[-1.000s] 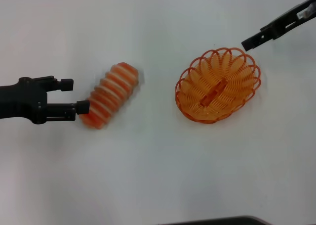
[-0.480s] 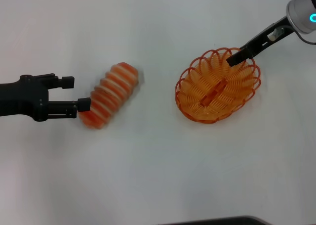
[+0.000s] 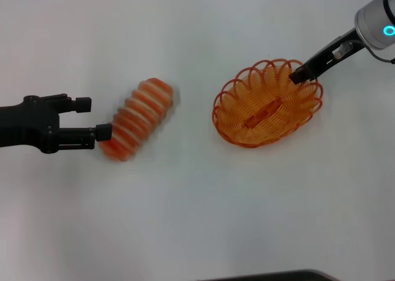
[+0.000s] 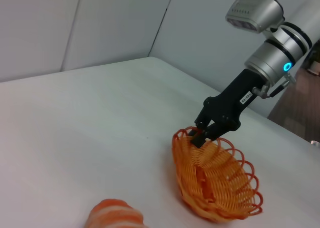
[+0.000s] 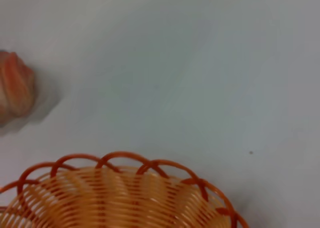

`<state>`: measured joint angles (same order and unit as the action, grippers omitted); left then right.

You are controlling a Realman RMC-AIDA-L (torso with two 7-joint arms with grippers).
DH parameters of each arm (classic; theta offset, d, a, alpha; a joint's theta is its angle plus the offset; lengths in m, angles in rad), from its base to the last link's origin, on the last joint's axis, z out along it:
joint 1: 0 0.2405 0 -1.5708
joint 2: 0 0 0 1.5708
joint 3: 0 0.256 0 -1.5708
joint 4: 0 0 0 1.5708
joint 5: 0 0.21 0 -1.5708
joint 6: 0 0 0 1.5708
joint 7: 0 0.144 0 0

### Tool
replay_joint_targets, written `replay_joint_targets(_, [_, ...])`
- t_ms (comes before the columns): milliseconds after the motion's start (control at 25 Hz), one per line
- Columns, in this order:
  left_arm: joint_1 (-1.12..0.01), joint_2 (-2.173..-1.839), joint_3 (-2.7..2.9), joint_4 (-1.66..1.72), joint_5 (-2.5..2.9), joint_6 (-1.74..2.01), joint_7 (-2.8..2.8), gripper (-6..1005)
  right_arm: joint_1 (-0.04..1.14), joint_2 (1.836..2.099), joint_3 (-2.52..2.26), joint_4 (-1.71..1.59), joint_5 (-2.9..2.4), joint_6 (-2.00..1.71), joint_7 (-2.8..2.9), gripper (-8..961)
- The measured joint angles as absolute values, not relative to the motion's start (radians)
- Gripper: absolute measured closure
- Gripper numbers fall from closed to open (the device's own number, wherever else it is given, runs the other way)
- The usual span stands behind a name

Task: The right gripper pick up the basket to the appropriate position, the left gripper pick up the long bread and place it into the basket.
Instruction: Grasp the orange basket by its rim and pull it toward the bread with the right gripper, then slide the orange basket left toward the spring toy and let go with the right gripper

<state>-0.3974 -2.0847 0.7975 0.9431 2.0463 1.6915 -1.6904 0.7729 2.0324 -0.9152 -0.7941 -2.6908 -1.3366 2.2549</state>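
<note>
The orange wire basket (image 3: 266, 111) sits right of centre on the white table, tipped with its far right rim raised. My right gripper (image 3: 299, 75) reaches in from the upper right and is closing on that far rim; the left wrist view shows the right gripper (image 4: 201, 136) at the basket's (image 4: 215, 183) scalloped edge. The long bread (image 3: 136, 118) lies diagonally left of centre. My left gripper (image 3: 94, 118) is open at the bread's lower left end, its near finger above that end. The bread also shows in the left wrist view (image 4: 115, 216) and in the right wrist view (image 5: 15, 87), beyond the basket rim (image 5: 125, 160).
The white table (image 3: 197, 207) is bare between the bread and the basket. A dark edge (image 3: 278, 275) shows at the bottom of the head view. Grey walls (image 4: 75, 27) stand behind the table.
The right gripper has settled on the basket's far rim, and the basket has shifted slightly left and tipped. The left gripper and the bread have not moved.
</note>
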Motion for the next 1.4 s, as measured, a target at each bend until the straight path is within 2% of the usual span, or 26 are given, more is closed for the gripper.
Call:
replay_joint_targets(160, [-0.396, -2.085, 0.797, 0.942, 2.046, 1.69, -1.69, 130, 0.768, 2.032, -0.908, -0.801, -2.686, -1.358, 2.25, 783])
replay_joint_targets(400, [-0.396, -2.084, 0.798, 0.942, 2.046, 1.69, -1.691, 131, 0.763, 2.024, -0.847, -0.805, -2.661, -1.406, 2.233, 850])
replay_joint_targets(720, [-0.395, -2.081, 0.798, 0.942, 2.046, 1.69, -1.692, 132, 0.716, 1.967, -0.684, -0.807, -2.469, -1.533, 2.198, 852])
replay_joint_targets(840, [-0.395, -2.079, 0.797, 0.942, 2.047, 1.69, -1.692, 132, 0.689, 1.957, -0.63, -0.791, -2.389, -1.559, 2.205, 855])
replay_joint_targets(1120, [-0.405, -2.077, 0.798, 0.942, 2.052, 1.69, -1.696, 133, 0.661, 1.96, -0.577, -0.669, -2.304, -1.511, 2.209, 853])
replay_joint_targets(1400, [-0.417, -2.077, 0.797, 0.941, 2.069, 1.69, -1.697, 133, 0.638, 1.994, -0.577, -0.569, -2.306, -1.344, 2.221, 851])
